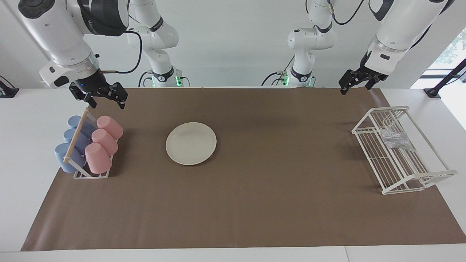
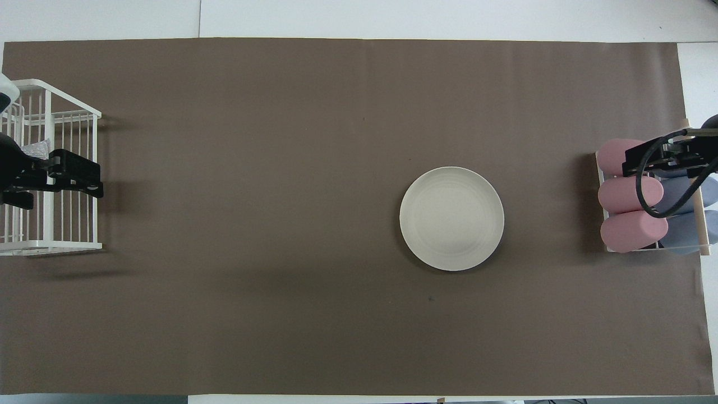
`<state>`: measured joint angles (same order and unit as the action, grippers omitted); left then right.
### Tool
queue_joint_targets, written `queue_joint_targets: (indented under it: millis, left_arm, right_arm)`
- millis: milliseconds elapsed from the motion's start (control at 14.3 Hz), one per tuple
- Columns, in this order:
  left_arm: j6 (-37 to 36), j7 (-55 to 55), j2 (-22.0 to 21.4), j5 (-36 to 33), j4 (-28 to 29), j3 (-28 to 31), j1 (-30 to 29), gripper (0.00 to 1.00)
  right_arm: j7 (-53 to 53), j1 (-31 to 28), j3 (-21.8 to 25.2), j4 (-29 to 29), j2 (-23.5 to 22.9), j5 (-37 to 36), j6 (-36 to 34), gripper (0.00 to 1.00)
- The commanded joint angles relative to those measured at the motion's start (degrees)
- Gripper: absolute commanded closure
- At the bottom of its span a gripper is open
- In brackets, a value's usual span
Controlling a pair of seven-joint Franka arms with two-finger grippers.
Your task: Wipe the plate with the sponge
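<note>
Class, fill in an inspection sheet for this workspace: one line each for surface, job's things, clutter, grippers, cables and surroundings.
Surface: white table under a brown mat, flat, no spills seen.
Job's things: plate on the mat, bare; sponge in the wire rack at the left arm's end.
Clutter: cup rack at the right arm's end with three pink cups and three blue cups.
Grippers: left gripper open, raised over the mat's edge by the wire rack; right gripper open, raised over the cup rack. Both hold nothing.
Cables: black cable looped along the right arm; others at the arm bases.
Surroundings: white wall; window at the left arm's end.
</note>
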<state>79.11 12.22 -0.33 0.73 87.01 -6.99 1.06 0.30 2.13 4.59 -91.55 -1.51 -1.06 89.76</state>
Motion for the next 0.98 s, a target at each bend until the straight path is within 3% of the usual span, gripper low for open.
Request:
queue_joint_targets:
  millis: [0,907]
  left_arm:
    - [3.30,-2.20,-2.22,2.35,3.51,0.49,-0.01,0.00]
    - [7.55,-1.94,-2.40,2.26,5.44,0.58,-0.36,0.00]
  right_arm:
    - [-0.38,-0.03,-0.20,-0.30,0.72,-0.08,-0.28,0.00]
    - [-0.38,-0.03,-0.20,-0.30,0.72,-0.08,-0.20,0.00]
